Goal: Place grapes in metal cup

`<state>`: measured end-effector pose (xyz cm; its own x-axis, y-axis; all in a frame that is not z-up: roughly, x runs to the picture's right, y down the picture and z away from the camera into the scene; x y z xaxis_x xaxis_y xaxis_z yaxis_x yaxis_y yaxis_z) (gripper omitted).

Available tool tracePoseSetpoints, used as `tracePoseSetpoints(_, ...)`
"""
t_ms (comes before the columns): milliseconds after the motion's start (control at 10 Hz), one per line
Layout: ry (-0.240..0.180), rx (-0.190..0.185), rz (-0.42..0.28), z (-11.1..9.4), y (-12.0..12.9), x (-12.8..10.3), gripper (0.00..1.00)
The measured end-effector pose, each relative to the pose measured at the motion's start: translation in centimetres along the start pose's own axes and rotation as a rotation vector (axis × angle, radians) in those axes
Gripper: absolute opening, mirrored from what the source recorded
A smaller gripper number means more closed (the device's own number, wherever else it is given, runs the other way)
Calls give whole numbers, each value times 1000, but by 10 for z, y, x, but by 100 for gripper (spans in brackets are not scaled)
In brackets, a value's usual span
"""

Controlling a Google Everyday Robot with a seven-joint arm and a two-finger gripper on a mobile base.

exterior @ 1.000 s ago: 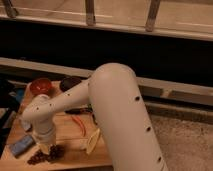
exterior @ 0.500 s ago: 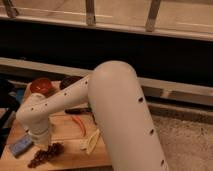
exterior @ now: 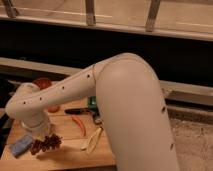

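Jaws hold grapes [exterior: 45, 144] above wood tbl [exterior: 67, 152], nr chili [exterior: 78, 125].

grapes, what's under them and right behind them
The grapes hang above the wooden table, held in the gripper. The arm covers whatever is behind them.

Your arm [exterior: 127, 95] is smooth cream-white, built of fat rounded shells with small dark dots along them. The gripper [exterior: 40, 131] is at its lower-left end.
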<state>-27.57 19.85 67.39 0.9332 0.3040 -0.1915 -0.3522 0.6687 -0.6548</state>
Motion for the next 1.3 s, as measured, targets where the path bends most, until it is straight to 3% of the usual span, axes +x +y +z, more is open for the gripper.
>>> tracePoseSetpoints(300, -15, 116, 145, -55, -44, 19, 0)
tracePoseSetpoints(600, -22, 194, 298, -91, -96, 52, 0)
tracePoseSetpoints(800, -26, 225, 420, -107, -136, 89, 0)
tracePoseSetpoints(900, -42, 224, 470, -111, -149, 104, 0)
tracePoseSetpoints(1300, -50, 216, 478, -111, -150, 106, 0)
